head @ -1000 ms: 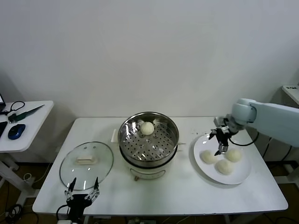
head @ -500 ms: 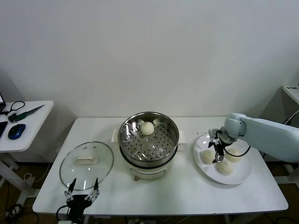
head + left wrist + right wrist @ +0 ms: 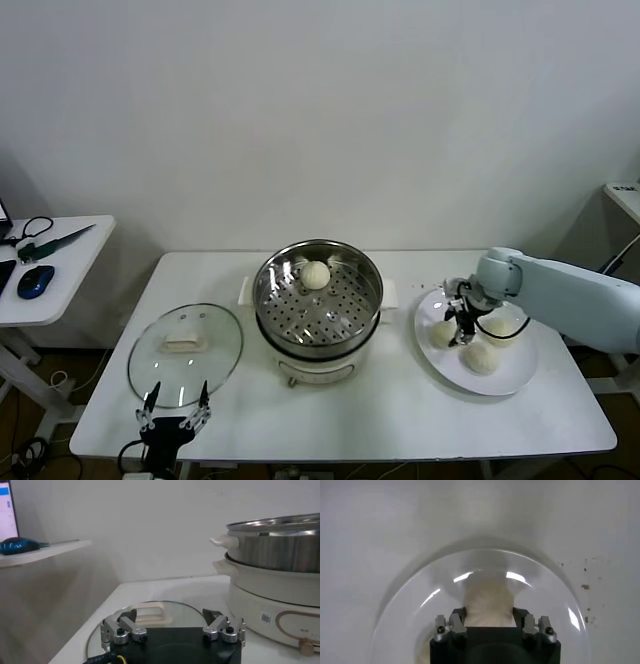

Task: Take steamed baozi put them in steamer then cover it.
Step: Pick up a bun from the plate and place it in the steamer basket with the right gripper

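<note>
1. Here, the right hand (image 3: pixel 462 327) is down on the white plate (image 3: pixel 515 375) at the right of the head frame, its fingers (image 3: pixel 456 625) pressed against either side of one steamed baozi (image 3: pixel 488 605), gripping it.
2. Three baozi sit on that plate; the gripped one (image 3: pixel 444 333) is the leftmost, with two more (image 3: pixel 482 358) just beside it.
3. A fourth baozi (image 3: pixel 315 275) rests on the perforated tray inside the steamer (image 3: pixel 318 310) at centre frame.
4. The cover (image 3: pixel 185 352) lies flat on the counter (image 3: pixel 400 420), lower left, beside the steamer.
5. The left hand (image 3: pixel 175 419) waits at the bottom left edge, fingers spread wide, holding nothing, near the cover's rim.
</note>
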You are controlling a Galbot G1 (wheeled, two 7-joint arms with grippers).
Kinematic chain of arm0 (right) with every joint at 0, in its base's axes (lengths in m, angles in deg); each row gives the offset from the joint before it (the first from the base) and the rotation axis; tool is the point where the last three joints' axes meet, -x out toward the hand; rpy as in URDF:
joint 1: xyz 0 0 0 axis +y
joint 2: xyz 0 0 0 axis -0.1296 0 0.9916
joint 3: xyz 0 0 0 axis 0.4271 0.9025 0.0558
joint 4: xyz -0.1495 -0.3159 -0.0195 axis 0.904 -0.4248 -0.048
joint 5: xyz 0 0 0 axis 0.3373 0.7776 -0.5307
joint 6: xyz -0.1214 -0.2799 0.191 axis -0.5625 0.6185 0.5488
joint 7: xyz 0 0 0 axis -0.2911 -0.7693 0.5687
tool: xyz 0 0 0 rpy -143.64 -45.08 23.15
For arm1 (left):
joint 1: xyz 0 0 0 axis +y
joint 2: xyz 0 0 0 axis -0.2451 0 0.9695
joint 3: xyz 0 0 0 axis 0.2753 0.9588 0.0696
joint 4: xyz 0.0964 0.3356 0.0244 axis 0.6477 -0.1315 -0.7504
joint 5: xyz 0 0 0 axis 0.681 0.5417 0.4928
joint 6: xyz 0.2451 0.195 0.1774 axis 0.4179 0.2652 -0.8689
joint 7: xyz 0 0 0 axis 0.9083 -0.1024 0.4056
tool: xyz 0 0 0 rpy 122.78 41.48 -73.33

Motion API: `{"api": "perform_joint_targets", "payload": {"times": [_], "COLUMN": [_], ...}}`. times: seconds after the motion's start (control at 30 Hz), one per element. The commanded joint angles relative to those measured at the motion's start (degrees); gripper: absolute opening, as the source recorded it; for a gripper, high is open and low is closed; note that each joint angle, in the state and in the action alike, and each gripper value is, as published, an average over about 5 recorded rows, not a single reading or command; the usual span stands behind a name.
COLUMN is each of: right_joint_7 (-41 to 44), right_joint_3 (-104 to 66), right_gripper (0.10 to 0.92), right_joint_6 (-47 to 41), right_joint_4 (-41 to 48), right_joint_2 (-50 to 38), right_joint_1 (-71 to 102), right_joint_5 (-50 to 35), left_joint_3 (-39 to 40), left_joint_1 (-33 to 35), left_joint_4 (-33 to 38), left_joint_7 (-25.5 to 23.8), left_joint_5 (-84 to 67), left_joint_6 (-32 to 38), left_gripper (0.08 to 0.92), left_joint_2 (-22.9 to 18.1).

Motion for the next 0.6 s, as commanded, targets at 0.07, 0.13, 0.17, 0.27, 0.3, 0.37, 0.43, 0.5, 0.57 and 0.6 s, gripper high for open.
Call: {"api": "perform_joint_targets", "payload": {"times": [0.07, 0.13, 0.17, 0.27, 0.3, 0.37, 0.43, 0.5, 0.57, 0.6], "right_joint_7": [2.70, 4.37, 5.19, 7.28, 7.80, 8.34, 7.84, 6.45, 4.24, 3.02], "right_joint_3": [3.81, 7.35, 9.03, 13.25, 14.29, 15.87, 16.07, 14.99, 13.58, 12.99], "right_gripper": [0.636, 0.636, 0.636, 0.636, 0.636, 0.636, 0.636, 0.636, 0.636, 0.636], "right_joint_6": [1.47, 2.59, 3.09, 3.78, 3.84, 3.48, 2.47, 0.91, -0.99, -1.88], "right_joint_4": [-1.23, -1.92, -2.26, -3.28, -3.80, -5.31, -7.72, -10.60, -13.39, -14.63], "right_joint_2": [-1.14, -1.05, -0.68, 1.27, 2.41, 4.89, 7.96, 11.33, 14.93, 16.66], "right_joint_1": [-9.64, -16.39, -20.24, -30.42, -33.44, -38.51, -42.64, -44.77, -45.19, -44.83], "right_joint_5": [-4.66, -8.80, -10.95, -16.81, -18.81, -23.03, -27.47, -31.34, -34.25, -35.40], "left_joint_3": [0.16, 0.30, 0.36, 0.51, 0.57, 0.70, 0.84, 0.95, 1.01, 1.02], "left_joint_1": [0.07, 0.13, 0.15, 0.19, 0.19, 0.16, 0.12, 0.07, -0.05, -0.13], "left_joint_4": [0.15, 0.28, 0.34, 0.48, 0.52, 0.59, 0.67, 0.72, 0.72, 0.71], "left_joint_7": [0.04, 0.05, 0.04, 0.04, 0.04, 0.04, 0.04, 0.05, 0.08, 0.09], "left_joint_5": [0.15, 0.31, 0.38, 0.56, 0.61, 0.67, 0.72, 0.74, 0.72, 0.70], "left_joint_6": [0.02, 0.04, 0.06, 0.10, 0.10, 0.10, 0.09, 0.09, 0.07, 0.06], "left_gripper": [0.823, 0.823, 0.823, 0.823, 0.823, 0.823, 0.823, 0.823, 0.823, 0.823], "left_joint_2": [-0.07, -0.11, -0.12, -0.11, -0.10, -0.08, -0.07, -0.09, -0.13, -0.16]}}
